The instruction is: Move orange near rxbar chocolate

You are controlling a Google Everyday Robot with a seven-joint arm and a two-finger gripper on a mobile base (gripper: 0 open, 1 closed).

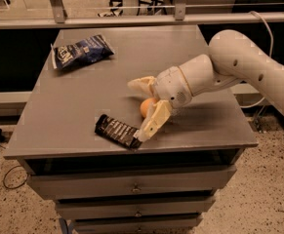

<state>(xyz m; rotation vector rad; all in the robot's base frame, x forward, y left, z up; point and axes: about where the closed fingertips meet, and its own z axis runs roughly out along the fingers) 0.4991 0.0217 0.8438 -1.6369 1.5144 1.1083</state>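
The orange rests on the grey table top, just right of the rxbar chocolate, a flat black wrapper lying near the front edge. My gripper is open, with its pale fingers spread to either side of the orange. One finger points left behind the fruit. The other finger reaches down to the bar's right end. The white arm comes in from the right.
A crinkled blue chip bag lies at the back left of the table. The table is a cabinet with drawers below. A metal rail runs behind it, and a cable hangs at the right.
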